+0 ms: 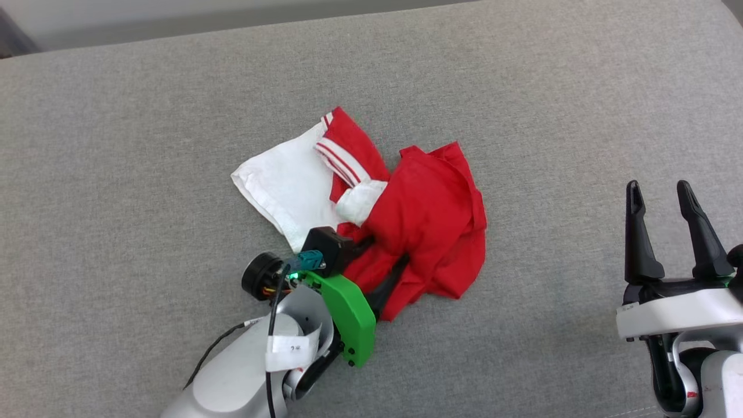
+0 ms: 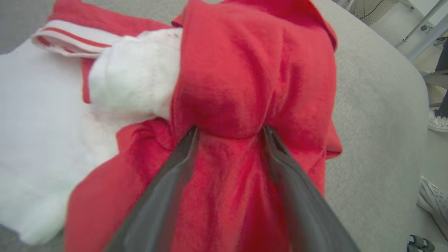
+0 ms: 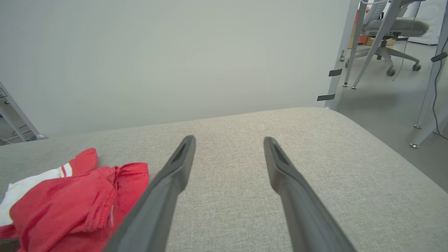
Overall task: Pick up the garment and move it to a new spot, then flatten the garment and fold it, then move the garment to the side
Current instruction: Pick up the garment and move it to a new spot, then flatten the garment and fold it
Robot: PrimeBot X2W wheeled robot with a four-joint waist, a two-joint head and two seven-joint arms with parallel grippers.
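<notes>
The garment (image 1: 421, 223) lies in a crumpled heap on the grey cushion (image 1: 145, 174), a little left of and below the middle of the head view. It looks light, soft and limp, with no stiffness of its own, so it will likely sag and trail from whatever point is lifted, and a thin pinch could slip off a single layer. A thick fold in the red body seems the safest place to take hold. The left gripper (image 1: 383, 258) is at such a fold, on the lower left edge of the heap. In the left wrist view its fingers (image 2: 168, 182) are spread with their tips pressed into the cloth and a ridge of red fabric bulging up between them, straddled as the fingers open. The right gripper (image 1: 658, 191) stands at the lower right of the head view, fingers apart and holding nothing, well away from the heap. The heap's long axis runs from the white sleeve (image 1: 278, 186) at the left to the red body at the right, dipping slightly toward the lower right. A band of striped trim (image 1: 339, 162) shows near the top. Neck, hem and lettering are folded under, so I cannot tell which way the garment faces.
</notes>
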